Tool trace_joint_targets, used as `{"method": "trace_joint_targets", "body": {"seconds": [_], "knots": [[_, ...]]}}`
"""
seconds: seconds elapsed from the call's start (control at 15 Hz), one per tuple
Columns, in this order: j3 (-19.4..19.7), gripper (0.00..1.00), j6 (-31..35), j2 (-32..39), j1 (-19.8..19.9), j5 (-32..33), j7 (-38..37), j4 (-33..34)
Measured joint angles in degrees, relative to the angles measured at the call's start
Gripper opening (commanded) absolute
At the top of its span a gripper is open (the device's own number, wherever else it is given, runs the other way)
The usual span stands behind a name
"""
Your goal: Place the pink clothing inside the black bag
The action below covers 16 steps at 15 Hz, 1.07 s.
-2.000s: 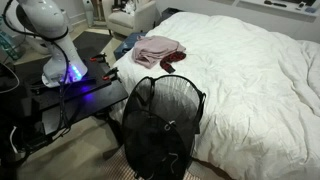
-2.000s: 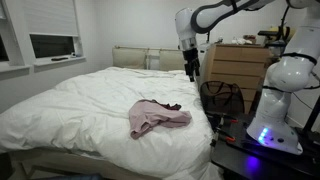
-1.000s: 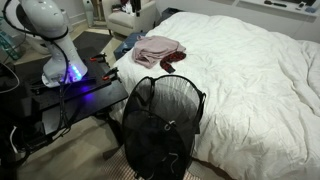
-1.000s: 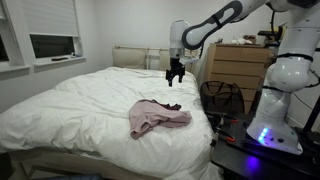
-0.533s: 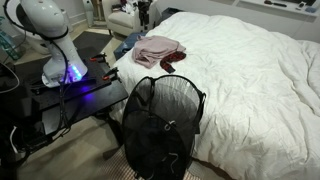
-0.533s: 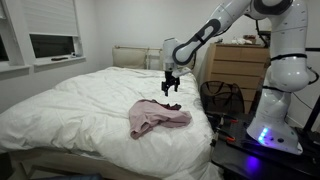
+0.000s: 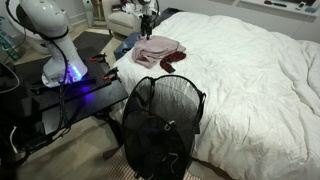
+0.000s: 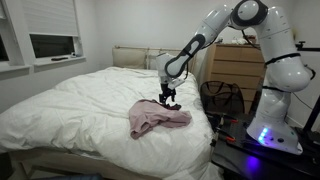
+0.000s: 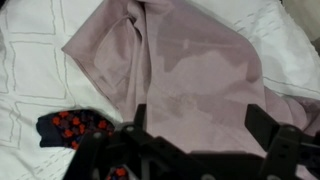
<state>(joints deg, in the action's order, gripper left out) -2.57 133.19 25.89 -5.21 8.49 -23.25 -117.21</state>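
Note:
The pink clothing lies crumpled on the white bed near its edge; it also shows in an exterior view and fills the wrist view. The black mesh bag stands upright on the floor beside the bed, also seen in an exterior view. My gripper hangs just above the clothing's far end, open and empty; its two dark fingers frame the cloth in the wrist view.
A dark garment with red dots lies next to the pink clothing. The white bed is wide. A wooden dresser stands behind the bag. The robot base sits on a black table.
The arm has swung from high above the bed's far side down and toward the pink clothing; the gripper now hovers right over it. Clothing and bag have not moved.

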Motion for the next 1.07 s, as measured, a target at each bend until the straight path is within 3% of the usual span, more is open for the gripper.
{"method": "trace_joint_targets", "body": {"seconds": [0.4,1.07], "knots": [[0.6,1.0,0.0,5.8,-0.4,-1.3,2.4,2.6],[1.2,1.0,0.1,7.2,-0.5,-3.2,4.0,0.4]]}}
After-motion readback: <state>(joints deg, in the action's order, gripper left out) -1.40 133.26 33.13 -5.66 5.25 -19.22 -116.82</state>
